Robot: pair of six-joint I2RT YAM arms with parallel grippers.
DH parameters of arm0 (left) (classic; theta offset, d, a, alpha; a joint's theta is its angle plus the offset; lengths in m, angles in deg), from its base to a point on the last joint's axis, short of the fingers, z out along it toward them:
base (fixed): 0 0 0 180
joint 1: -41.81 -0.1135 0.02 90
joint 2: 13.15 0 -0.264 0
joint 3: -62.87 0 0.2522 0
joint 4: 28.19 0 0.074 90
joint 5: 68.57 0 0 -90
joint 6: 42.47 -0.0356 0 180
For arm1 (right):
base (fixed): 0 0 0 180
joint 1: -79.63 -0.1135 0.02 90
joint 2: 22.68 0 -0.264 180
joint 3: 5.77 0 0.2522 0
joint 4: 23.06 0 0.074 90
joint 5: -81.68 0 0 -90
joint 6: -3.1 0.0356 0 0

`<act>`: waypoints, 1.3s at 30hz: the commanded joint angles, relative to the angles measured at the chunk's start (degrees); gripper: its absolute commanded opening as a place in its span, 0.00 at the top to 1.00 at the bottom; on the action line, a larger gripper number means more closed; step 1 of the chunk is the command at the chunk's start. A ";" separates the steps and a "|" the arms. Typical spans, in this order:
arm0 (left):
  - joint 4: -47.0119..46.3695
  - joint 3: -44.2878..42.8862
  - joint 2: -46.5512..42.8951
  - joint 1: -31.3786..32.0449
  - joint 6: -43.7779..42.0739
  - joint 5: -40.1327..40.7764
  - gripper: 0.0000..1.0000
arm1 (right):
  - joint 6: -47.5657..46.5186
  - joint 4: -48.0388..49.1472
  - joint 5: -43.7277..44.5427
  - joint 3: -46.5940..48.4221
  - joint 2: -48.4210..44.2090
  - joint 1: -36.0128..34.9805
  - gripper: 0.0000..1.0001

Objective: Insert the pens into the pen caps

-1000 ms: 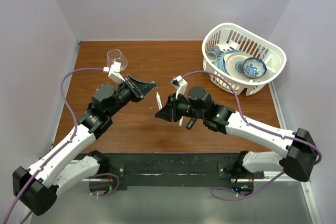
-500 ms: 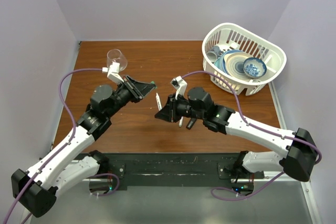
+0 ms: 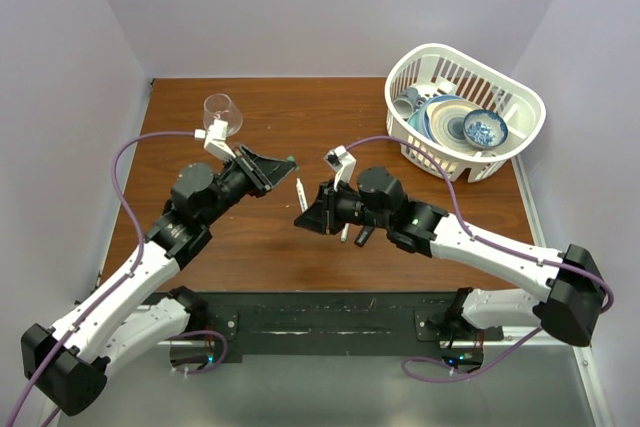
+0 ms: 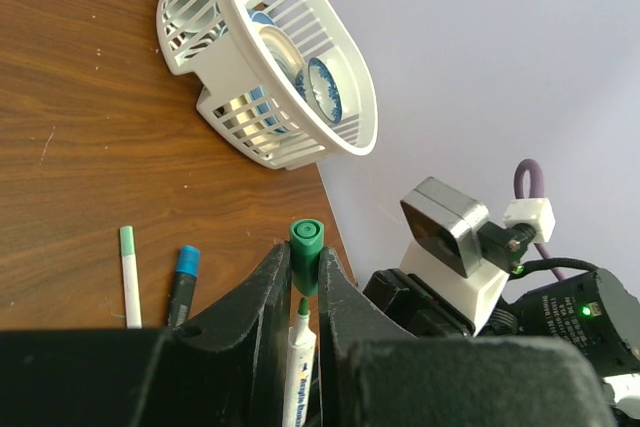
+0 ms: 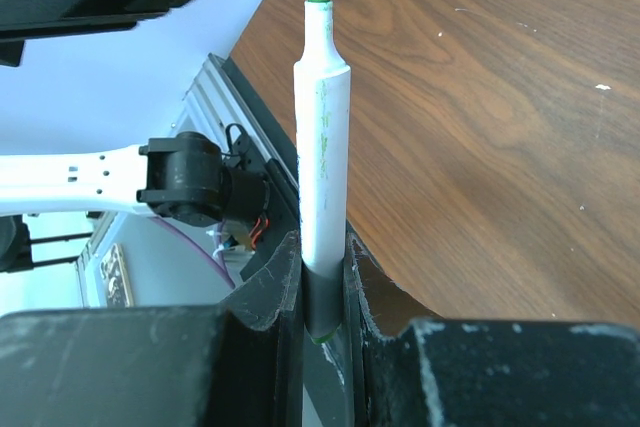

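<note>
Two items in the nearest row? (Clerk)

Yes. A black marker (image 4: 178,297) wearing a blue cap (image 4: 187,259), and just beside it a second white pen (image 4: 130,287) with a green end. Both lie flat on the bench (image 3: 300,117), partly under the right arm. (Checker)

Next row out? (Clerk)

Right gripper (image 5: 322,267), clenched on the lower barrel of a white pen (image 5: 322,147). The pen is off the bench, its bare green tip pointing away from the gripper towards the left gripper. (Checker)

And the left gripper (image 4: 305,272)? (Clerk)

Slightly farther back, above mid-bench. It is pinching a green cap (image 4: 306,242) between its fingertips, the cap's ringed end sticking out past them. In the left wrist view the white pen's tip sits just short of the cap's other end. Whether they touch, I cannot tell. (Checker)

Far row? (Clerk)

A clear glass (image 3: 222,110) at the far left, standing behind the left arm. A white slatted basket (image 3: 520,97) in the far right corner, holding blue-patterned plates (image 3: 445,119) and a small bowl (image 3: 485,129). Both stand well apart from the pens. (Checker)
</note>
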 commanded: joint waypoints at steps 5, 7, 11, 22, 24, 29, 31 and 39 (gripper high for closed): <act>-2.12 1.44 -0.94 0.16 -1.17 -1.87 1.00 | 0.32 1.88 1.24 0.61 -2.08 -0.43 1.00; -2.56 1.79 -0.94 0.25 -1.08 -2.40 1.00 | 0.24 1.71 1.33 0.61 -2.17 -0.43 1.00; -2.74 2.15 -1.12 0.25 -0.91 -2.93 1.00 | -0.03 1.27 1.59 0.96 -1.91 -0.43 1.00; -3.27 1.09 -1.64 0.16 0.41 -0.74 1.00 | 0.24 1.09 1.06 1.05 -1.90 -0.52 1.00; -3.01 0.13 -1.65 0.16 0.50 -0.29 1.00 | 0.24 1.18 1.06 0.79 -1.82 -0.52 1.00; -1.86 -0.67 -1.91 0.25 0.06 0.49 1.00 | 0.59 1.71 0.89 0.52 -1.73 -0.61 1.00; -1.60 -0.41 -2.26 0.25 -0.03 0.85 1.00 | 0.68 1.80 0.89 0.52 -1.64 -0.70 1.00; -2.04 -0.14 -2.08 0.25 0.24 0.58 1.00 | 1.20 2.58 0.63 0.34 -0.94 -0.70 1.00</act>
